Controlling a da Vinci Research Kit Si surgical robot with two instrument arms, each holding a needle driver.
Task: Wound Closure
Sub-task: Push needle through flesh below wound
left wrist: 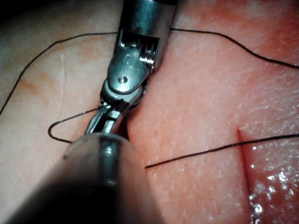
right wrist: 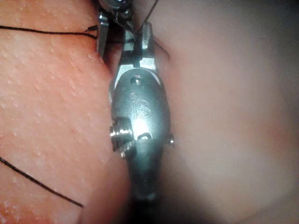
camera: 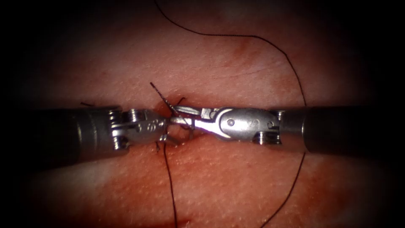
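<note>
Both tools meet tip to tip over the cut (camera: pixel 185 136) in the tissue (camera: pixel 236 181). My right tool (camera: pixel 181 118) comes in from the right with its jaws open and nothing clamped. The wrist view of the right tool (right wrist: pixel 125 35) shows the two jaws spread, with dark thread crossing between them. My left tool (camera: pixel 171 124) reaches in from the left, its tip lying at and just below the tips of the right tool's jaws. A dark thread (camera: pixel 169 177) runs down from under the left tool. Short cut ends of thread (camera: pixel 157 89) stick up just above the tips.
A long loop of thread (camera: pixel 295 71) arcs from the top, round the right side and behind the right shaft. More thread (left wrist: pixel 210 151) lies loose on the tissue, with another strand (right wrist: pixel 42 31) beside the right tool. Red fluid (camera: pixel 139 194) stains the tissue below the tools.
</note>
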